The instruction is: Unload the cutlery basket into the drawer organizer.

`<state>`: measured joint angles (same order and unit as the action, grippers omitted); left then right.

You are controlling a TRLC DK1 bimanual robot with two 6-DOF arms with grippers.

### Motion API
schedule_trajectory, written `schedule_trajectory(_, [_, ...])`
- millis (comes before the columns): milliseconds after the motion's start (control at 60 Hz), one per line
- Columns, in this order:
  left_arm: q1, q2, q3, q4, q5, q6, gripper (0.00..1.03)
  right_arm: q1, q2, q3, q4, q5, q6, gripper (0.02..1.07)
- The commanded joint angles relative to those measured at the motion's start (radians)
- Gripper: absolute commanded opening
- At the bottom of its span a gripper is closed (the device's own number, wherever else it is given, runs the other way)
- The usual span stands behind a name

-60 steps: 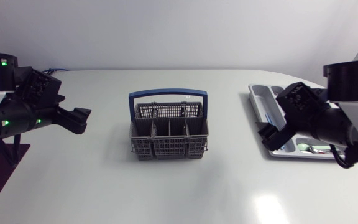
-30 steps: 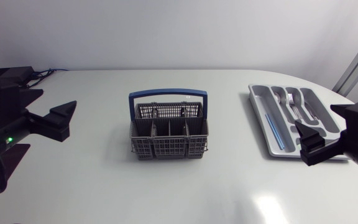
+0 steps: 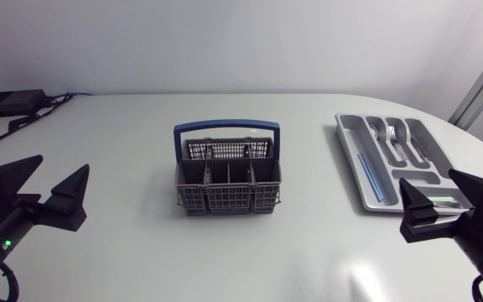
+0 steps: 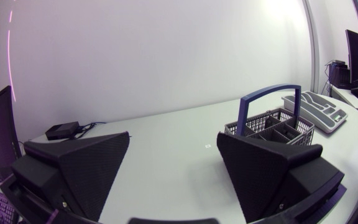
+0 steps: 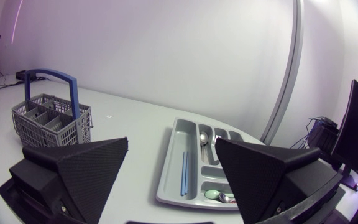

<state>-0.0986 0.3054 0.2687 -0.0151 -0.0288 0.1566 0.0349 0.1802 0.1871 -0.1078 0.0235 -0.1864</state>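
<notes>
Head view, lower left of the frame: the left gripper (image 3: pixel 64 164) sits over bare white table (image 3: pixel 141 252), its two wedge fingers spread wide, nothing between them and touching nothing. At the lower right the right gripper (image 3: pixel 427 178) is likewise spread wide and holds nothing; it hangs high over the table, just short of the near end of the drawer organizer (image 3: pixel 348 147).

Further in, at the middle of the frame, the cutlery basket (image 3: pixel 227 180) stands upright on the table, well apart from both grippers. It is grey plastic mesh, split into several compartments, with a blue hoop handle (image 3: pixel 226 127) standing up over its far side. Whether any cutlery is in it cannot be made out.

At the right of the frame, the organizer is a pale grey tray with long slots, lying at a slight angle. Two thin blue sticks lie in its leftmost slot, silver forks and spoons (image 3: pixel 392 138) in the middle slots, and a green-handled piece (image 3: pixel 433 199) in the near end slot.

At the upper left, a small black box (image 3: pixel 11 102) with cables rests by the table's far edge.

From the left wrist view, the left gripper (image 4: pixel 174 134) is open on nothing, with the basket (image 4: pixel 272 124) ahead beside one finger and the organizer (image 4: pixel 319 112) beyond it. From the right wrist view, the right gripper (image 5: pixel 171 142) gapes just short of the organizer (image 5: pixel 169 162), with the basket (image 5: pixel 51 121) off to the side.
</notes>
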Motion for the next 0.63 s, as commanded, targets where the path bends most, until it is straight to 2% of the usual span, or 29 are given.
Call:
schedule_trajectory(0, [0.019, -0.046, -0.054, 0.017, 0.012, -0.042, 0.99, -0.013, -0.044, -0.058, 0.03, -0.006, 0.07, 1.03])
schedule_trajectory(233, [0.066, -0.198, -0.18, 0.016, 0.022, -0.109, 0.97, -0.035, -0.18, -0.187, 0.108, -0.023, 0.186, 1.03])
schedule_trajectory(417, [0.099, -0.305, -0.269, 0.015, 0.029, -0.157, 0.97, -0.035, -0.18, -0.187, 0.108, -0.023, 0.186, 1.03])
schedule_trajectory(617, [0.099, -0.305, -0.269, 0.015, 0.029, -0.157, 0.97, -0.035, -0.18, -0.187, 0.108, -0.023, 0.186, 1.03])
